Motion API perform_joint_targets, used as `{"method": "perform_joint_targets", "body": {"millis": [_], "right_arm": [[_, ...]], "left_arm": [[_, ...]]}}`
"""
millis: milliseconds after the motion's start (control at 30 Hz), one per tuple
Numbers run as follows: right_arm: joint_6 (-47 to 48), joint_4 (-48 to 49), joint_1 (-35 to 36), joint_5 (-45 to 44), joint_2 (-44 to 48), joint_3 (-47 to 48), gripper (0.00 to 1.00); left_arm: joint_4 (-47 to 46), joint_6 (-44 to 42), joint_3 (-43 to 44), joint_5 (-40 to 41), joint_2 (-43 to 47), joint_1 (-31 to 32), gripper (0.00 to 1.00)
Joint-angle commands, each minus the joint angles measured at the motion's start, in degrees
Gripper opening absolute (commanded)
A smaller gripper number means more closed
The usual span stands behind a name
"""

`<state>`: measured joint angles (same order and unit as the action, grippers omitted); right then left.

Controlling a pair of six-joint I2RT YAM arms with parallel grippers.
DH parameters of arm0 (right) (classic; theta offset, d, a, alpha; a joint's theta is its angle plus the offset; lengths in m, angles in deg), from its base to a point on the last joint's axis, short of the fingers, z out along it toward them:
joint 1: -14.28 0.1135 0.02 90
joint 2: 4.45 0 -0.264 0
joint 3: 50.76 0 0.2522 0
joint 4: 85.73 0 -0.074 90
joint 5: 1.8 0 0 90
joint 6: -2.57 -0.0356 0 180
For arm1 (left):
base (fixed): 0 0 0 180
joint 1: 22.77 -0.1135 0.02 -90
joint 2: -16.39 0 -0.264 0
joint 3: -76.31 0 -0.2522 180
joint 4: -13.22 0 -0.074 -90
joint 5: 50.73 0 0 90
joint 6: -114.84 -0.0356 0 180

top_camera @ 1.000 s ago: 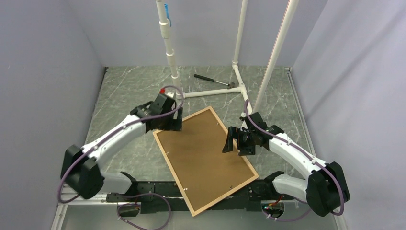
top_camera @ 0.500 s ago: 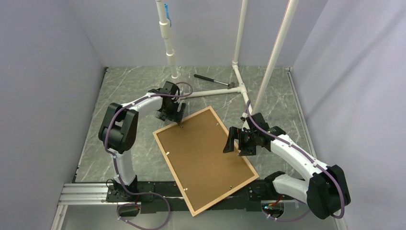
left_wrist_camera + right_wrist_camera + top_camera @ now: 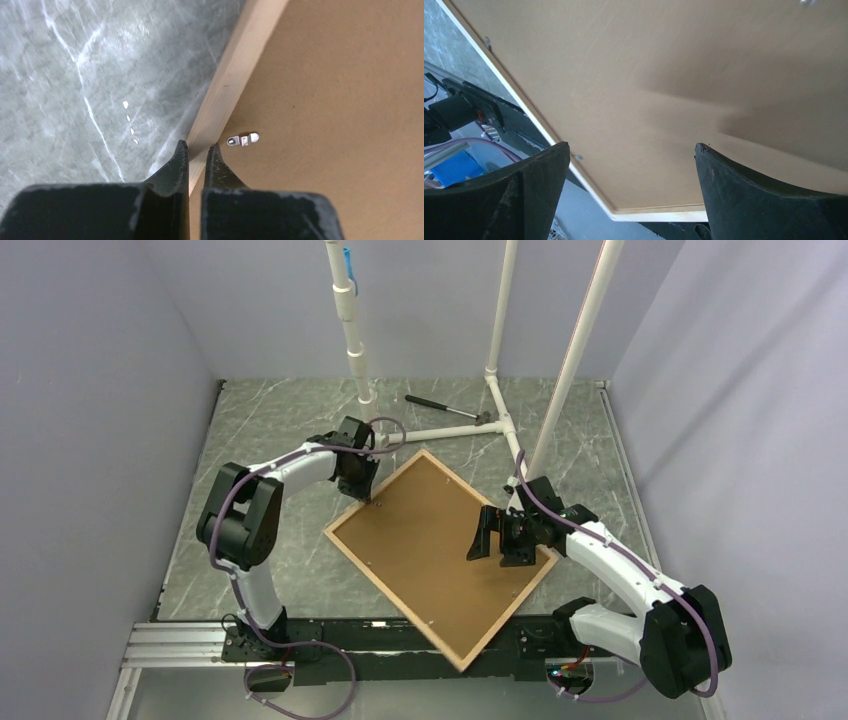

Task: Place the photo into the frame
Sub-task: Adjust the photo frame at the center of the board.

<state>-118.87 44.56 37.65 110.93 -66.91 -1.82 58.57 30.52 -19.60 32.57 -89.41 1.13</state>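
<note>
Frame position: the frame lies back-up on the worktop, turned like a diamond, with its near corner over the black base rail.
Photo position: not in view. Whether it sits under the backing board cannot be told.
Left jaws: the left gripper is pinched almost closed on the frame's far-left wooden edge, just beside a clip.
Right jaws: the right gripper hangs spread wide above the backing board, holding nothing.
Risk, frame: it is gripped by one thin edge only, so it could pivot or slip free if dragged. The overhanging corner could also catch on the black base rail.
Risk, backing board: a clip lying over it would likely block lifting it, so the photo could not go in.
Risk, clip: the pinch sits close, and a slide along the edge might snag it.
Count, large: one worktop, one frame, one backing board.
Count, photo: none seen.
Count, arms: two.
Count, clips: one in the left wrist view, at least two along the rim in the right wrist view. The total is unclear.
</note>
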Motion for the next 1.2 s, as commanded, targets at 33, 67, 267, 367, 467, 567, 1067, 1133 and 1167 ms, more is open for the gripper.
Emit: {"method": "perform_joint_targets", "body": {"millis": [33,67,267,367,467,567,1067,1133,1167], "right_arm": [[0.38,0.23,-0.25,0.8,2.28,0.31,0.97],[0.33,-0.01,-0.3,0.74,2.49,0.51,0.97],[0.15,-1.03,-0.35,-0.53,3.08,1.69,0.97],[0.0,-1.59,-0.46,-2.05,3.2,2.48,0.97],[-0.4,-1.93,-0.64,-3.68,3.26,2.96,0.97],[-0.93,-1.86,-1.08,-5.21,3.26,3.14,0.97],[2.69,-0.64,-1.46,-19.32,-6.2,8.72,0.96],[3.06,0.94,-1.46,-19.99,-9.15,9.54,0.95],[3.17,1.6,-1.41,-20.5,-10.79,10.14,0.94]], "left_arm": [[1.84,8.96,-7.11,3.59,3.57,-1.3,0.0],[2.0,9.78,-8.11,4.18,4.55,-1.42,0.0],[4.4,14.59,-13.71,6.52,11.88,-2.66,0.0],[6.08,16.33,-16.58,6.52,15.83,-3.01,0.0],[7.89,18.67,-18.93,9.18,20.06,-3.54,0.0],[10.23,21.24,-20.51,11.1,23.45,-4.51,0.0],[8.04,32.13,-30.7,10.2,35.53,-8.55,0.01],[7.92,32.5,-31.04,10.08,36.11,-8.55,0.08],[7.62,32.63,-31.26,9.76,36.48,-8.52,0.15]]}}
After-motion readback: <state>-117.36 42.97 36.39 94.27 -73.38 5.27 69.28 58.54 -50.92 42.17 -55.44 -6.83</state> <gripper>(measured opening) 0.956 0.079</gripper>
